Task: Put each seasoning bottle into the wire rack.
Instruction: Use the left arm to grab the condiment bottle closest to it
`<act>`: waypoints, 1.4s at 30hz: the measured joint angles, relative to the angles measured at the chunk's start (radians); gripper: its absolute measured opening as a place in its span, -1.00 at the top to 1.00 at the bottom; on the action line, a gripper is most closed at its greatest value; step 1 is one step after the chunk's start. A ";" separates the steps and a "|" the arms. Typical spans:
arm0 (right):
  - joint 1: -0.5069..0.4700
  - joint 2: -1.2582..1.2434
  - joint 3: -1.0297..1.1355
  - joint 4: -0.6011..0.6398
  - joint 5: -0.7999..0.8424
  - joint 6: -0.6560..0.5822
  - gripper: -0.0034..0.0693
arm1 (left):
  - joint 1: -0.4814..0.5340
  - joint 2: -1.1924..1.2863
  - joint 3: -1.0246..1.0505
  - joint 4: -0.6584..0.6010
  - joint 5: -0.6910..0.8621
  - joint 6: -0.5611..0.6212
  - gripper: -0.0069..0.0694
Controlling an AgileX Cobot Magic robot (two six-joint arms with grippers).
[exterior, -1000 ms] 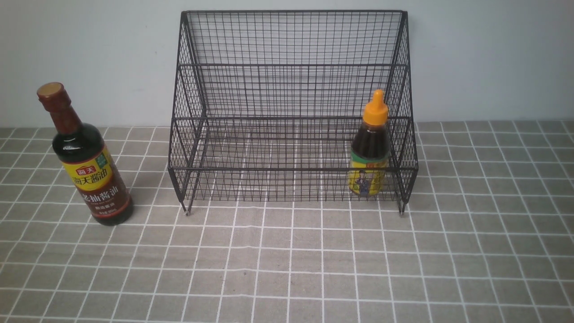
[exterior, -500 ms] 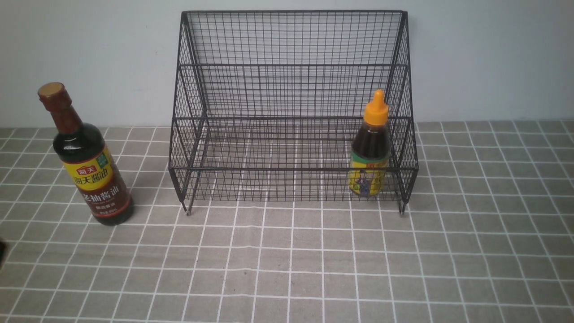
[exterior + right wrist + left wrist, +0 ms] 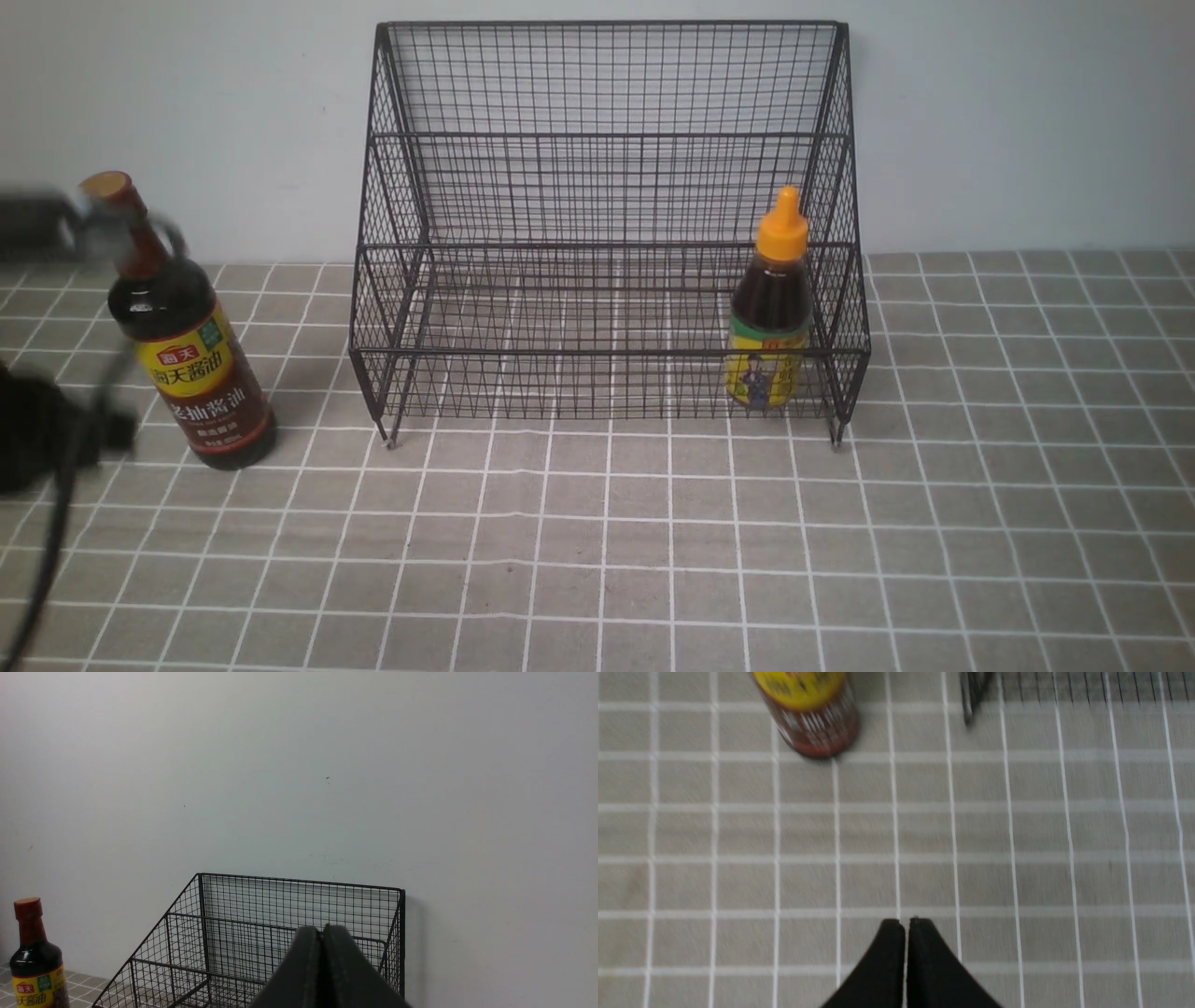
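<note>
Tall bottle (image 3: pixel 191 364), at 9 o'clock of rack (image 3: pixel 607 84): yellow label with red badge "海天", black "海天酱油" beneath. Dark red band lower down: white "老抽酱油"; finer line under it too small to read. Short bottle (image 3: pixel 767 322): label print illegible.

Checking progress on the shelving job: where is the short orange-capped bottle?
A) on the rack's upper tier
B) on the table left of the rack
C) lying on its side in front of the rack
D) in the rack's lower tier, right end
D: the short bottle stands upright behind the lower tier's front mesh, at the right end of the rack.
</note>
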 joint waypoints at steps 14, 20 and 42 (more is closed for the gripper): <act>0.000 0.000 0.000 -0.004 0.000 0.000 0.94 | 0.052 0.097 -0.068 -0.090 -0.385 0.095 0.37; 0.000 0.000 0.000 -0.004 0.000 0.000 0.94 | 0.052 0.184 -0.068 -0.093 -0.458 0.104 -0.34; 0.000 0.000 0.000 -0.004 0.000 0.000 0.94 | 0.052 0.441 -0.068 -0.098 -0.647 0.106 -0.48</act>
